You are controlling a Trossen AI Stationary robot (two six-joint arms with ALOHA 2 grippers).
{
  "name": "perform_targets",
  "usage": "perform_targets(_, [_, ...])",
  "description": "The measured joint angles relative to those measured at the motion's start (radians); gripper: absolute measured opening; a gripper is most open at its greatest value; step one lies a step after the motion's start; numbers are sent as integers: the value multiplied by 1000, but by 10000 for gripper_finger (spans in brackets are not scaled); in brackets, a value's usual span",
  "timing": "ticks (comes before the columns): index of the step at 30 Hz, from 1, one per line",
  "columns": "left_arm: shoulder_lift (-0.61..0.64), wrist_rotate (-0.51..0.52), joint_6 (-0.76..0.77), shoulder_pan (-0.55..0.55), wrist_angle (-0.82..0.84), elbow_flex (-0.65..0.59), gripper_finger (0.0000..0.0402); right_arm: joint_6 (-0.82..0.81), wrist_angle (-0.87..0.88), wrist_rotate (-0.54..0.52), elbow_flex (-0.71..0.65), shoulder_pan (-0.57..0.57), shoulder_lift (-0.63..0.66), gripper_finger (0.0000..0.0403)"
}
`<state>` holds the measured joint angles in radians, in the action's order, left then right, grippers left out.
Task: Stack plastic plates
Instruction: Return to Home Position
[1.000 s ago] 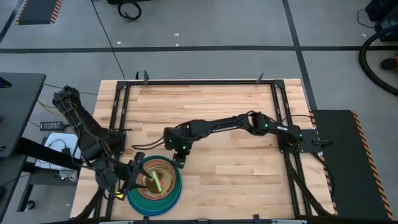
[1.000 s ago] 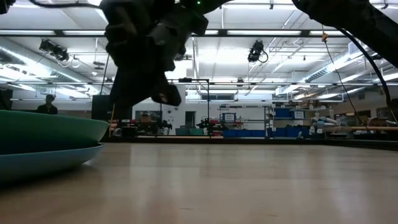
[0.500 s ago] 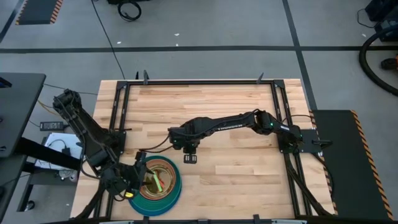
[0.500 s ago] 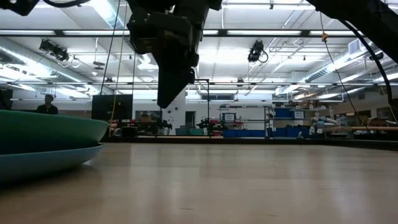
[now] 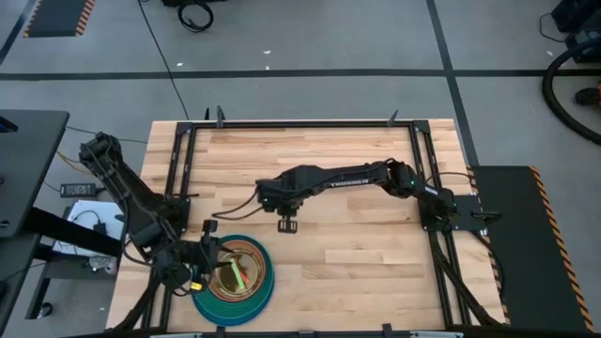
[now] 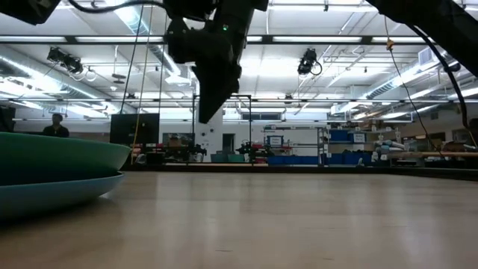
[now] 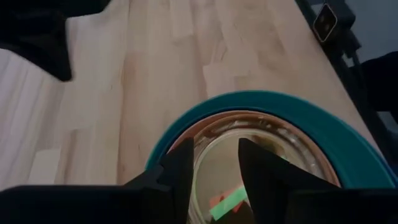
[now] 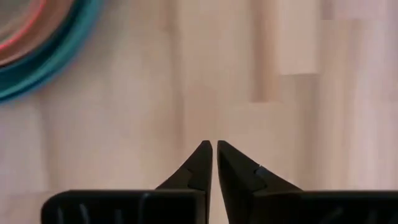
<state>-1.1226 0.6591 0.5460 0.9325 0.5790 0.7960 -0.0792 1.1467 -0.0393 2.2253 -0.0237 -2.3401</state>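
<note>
The plastic plates (image 5: 249,284) sit in one nested stack near the table's near-left corner. A blue plate (image 6: 52,196) is at the bottom and a teal one (image 6: 60,158) rests in it. Brown and small translucent plates (image 7: 273,146) lie inside, with a small green and orange stick-like piece in them. My left gripper (image 5: 208,255) is part shut, its fingers (image 7: 258,165) over the stack's left rim (image 7: 311,112). I see no touch. My right gripper (image 5: 286,224) is shut and empty, hanging above bare wood (image 8: 214,144) right of and beyond the stack (image 8: 28,68).
A black metal frame (image 5: 178,169) runs around the wooden table (image 5: 357,263). The bare top stretches to the right of and beyond the stack. In the low view my right gripper (image 6: 211,104) hangs well above the surface. A person (image 6: 57,125) stands far off in the room.
My right gripper has drawn away from the stack's far rim, moving toward the far and right edges and rising, its fingers shut. My left gripper has shifted a little at the stack's left rim. The stack has stayed where it was.
</note>
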Motion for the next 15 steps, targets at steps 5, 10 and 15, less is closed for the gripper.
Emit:
perform_targets(5, [11,-1,15,3,0,-18,130,-22,71,-83,-1,38,1,27])
perform_targets(10, [12,0,5,2,21,-20,130,-22,115,-129,-1,46,7,24])
perform_targets(15, [13,20,19,2,63,-20,130,-22,70,-161,-104,46,103,14])
